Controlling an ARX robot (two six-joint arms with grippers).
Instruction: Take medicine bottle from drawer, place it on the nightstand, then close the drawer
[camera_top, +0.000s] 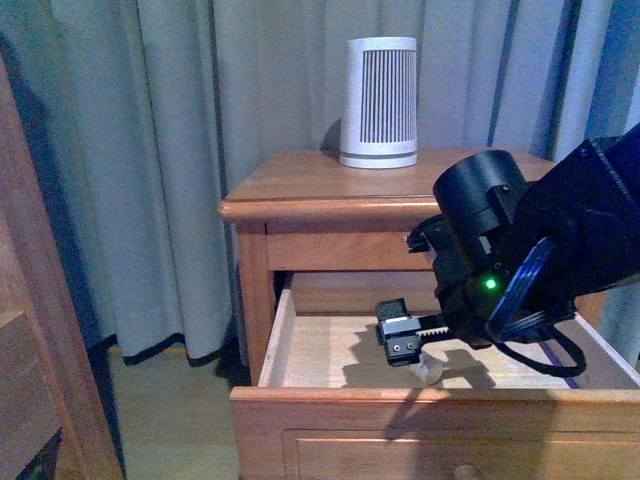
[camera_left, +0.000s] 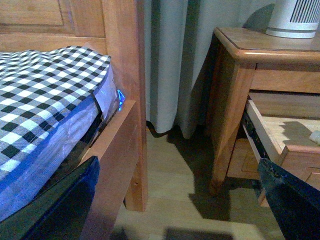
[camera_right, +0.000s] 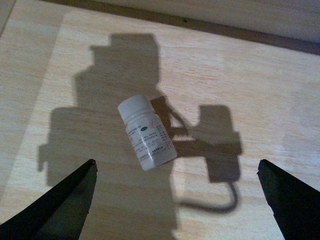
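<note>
The small white plastic medicine bottle (camera_right: 146, 132) lies on its side on the pale floor of the open upper drawer (camera_top: 274, 345) of the honey-coloured wooden nightstand (camera_top: 300, 185). My right gripper (camera_right: 176, 167) hangs over it, jaws apart and empty. I judge this the pick step. Next I'd descend astride the bottle and close. My left gripper (camera_left: 177, 170), jaws also apart, is off by the bed.

right arm (camera_top: 570, 235) reaching forward and down, wrist pitched downward, green LED lit, right gripper (camera_top: 402, 338) jaws spread wide, left gripper (camera_left: 177, 172) jaws wide apart too
</note>
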